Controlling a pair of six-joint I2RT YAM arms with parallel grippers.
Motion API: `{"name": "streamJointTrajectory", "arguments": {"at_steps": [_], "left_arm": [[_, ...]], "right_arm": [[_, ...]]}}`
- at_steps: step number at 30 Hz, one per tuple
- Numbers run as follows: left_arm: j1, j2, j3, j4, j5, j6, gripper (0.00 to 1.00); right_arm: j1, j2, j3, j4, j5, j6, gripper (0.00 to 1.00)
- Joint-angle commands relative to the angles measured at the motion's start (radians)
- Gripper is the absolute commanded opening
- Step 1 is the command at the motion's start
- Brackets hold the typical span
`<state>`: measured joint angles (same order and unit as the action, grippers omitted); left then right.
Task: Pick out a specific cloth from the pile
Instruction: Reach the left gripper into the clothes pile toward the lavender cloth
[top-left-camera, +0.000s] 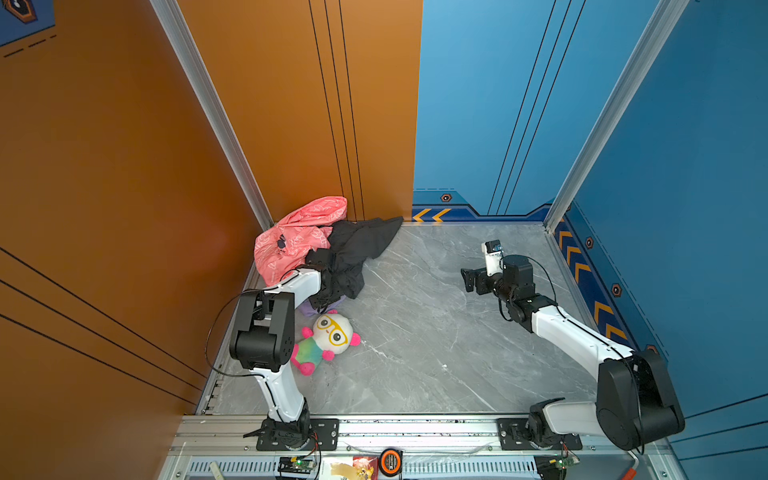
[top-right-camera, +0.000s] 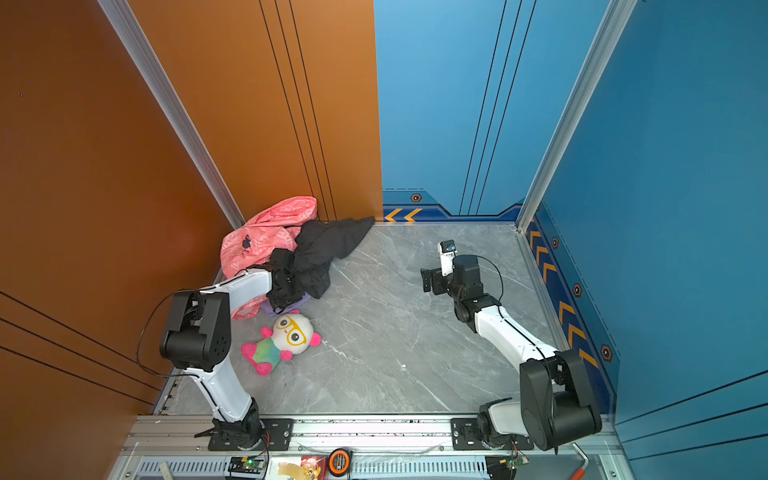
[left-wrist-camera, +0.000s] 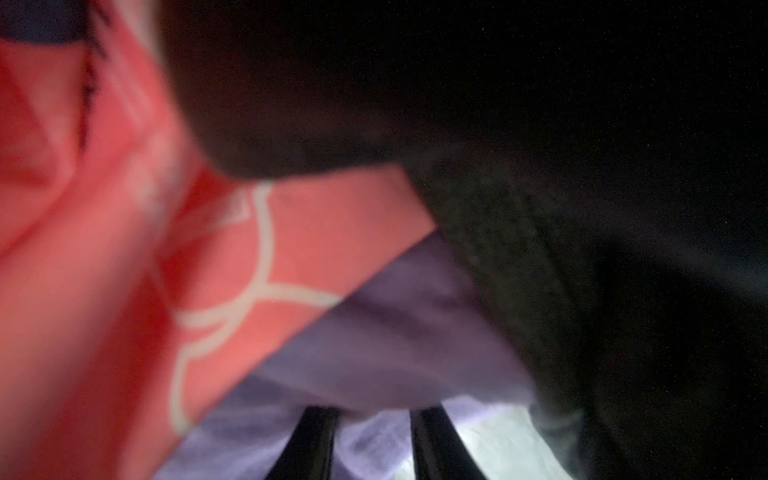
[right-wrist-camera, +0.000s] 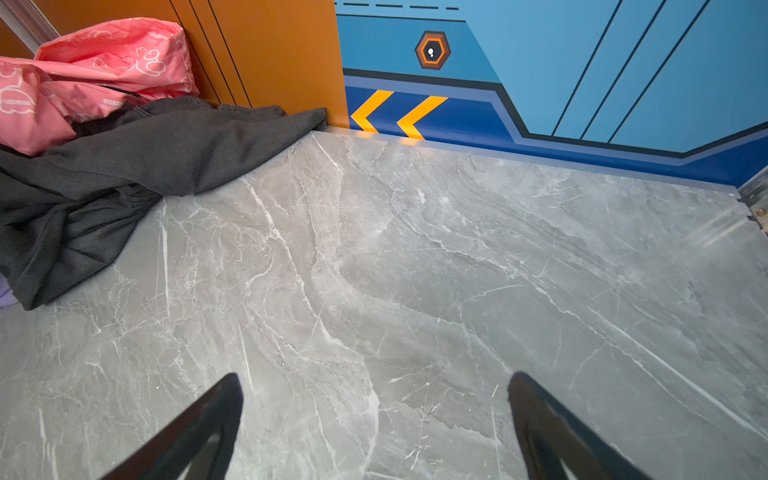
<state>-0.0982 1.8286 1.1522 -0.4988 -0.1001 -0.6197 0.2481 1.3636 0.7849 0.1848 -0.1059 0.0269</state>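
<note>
Left gripper (left-wrist-camera: 374, 419) jaws narrow, pinching a fold of the cloth (left-wrist-camera: 395, 332) at the edge of the pile (top-left-camera: 316, 249) nearest the plush toy (top-left-camera: 328, 336).
The lavender lies under the black cloth (right-wrist-camera: 124, 166) and against the coral-pink cloth (left-wrist-camera: 291, 249), mostly buried. The bite looks shallow, so draw it out slowly and low toward the bare table (top-left-camera: 436, 311), watching for a snagged black hem. Right gripper (right-wrist-camera: 374, 376) is wide and empty, well apart; it could pin the black cloth.

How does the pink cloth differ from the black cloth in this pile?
The pink cloth carries white print; the black cloth is plain. The pink cloth bulges against the orange wall; the black cloth spreads lower across the table. Both are crumpled fabric, touching each other.
</note>
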Motion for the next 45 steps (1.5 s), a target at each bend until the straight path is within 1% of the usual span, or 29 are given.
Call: {"name": "streamJointTrajectory", "arguments": {"at_steps": [1,3,4,13,19,27,34,39,45], "left_arm": [[0.005,0.021,-0.008,-0.042,0.007,0.002,0.18],[0.006,0.017,-0.015,-0.041,0.009,0.004,0.03],[0.006,0.010,-0.015,-0.040,0.011,0.006,0.00],[-0.008,-0.136,0.014,-0.040,-0.042,0.044,0.00],[-0.008,-0.234,0.048,-0.041,-0.056,0.054,0.00],[-0.003,-0.357,0.096,-0.040,-0.063,0.096,0.00],[0.004,-0.432,0.114,-0.040,-0.055,0.091,0.00],[0.008,-0.460,0.162,-0.040,-0.061,0.118,0.00],[0.008,-0.481,0.222,-0.039,-0.035,0.125,0.00]], "right_arm": [[-0.009,0.012,0.033,-0.010,-0.026,0.026,1.00],[-0.011,0.012,0.041,-0.016,-0.030,0.028,1.00],[-0.012,0.010,0.042,-0.018,-0.031,0.029,1.00],[-0.021,0.001,0.040,-0.020,-0.038,0.028,1.00],[-0.023,-0.005,0.047,-0.016,-0.038,0.025,1.00],[-0.018,-0.011,0.025,0.016,-0.025,0.040,1.00],[-0.008,-0.013,0.035,0.019,-0.010,0.042,1.00],[-0.001,-0.025,0.034,0.011,0.007,0.043,1.00],[0.003,-0.035,0.034,0.005,0.018,0.036,1.00]]}}
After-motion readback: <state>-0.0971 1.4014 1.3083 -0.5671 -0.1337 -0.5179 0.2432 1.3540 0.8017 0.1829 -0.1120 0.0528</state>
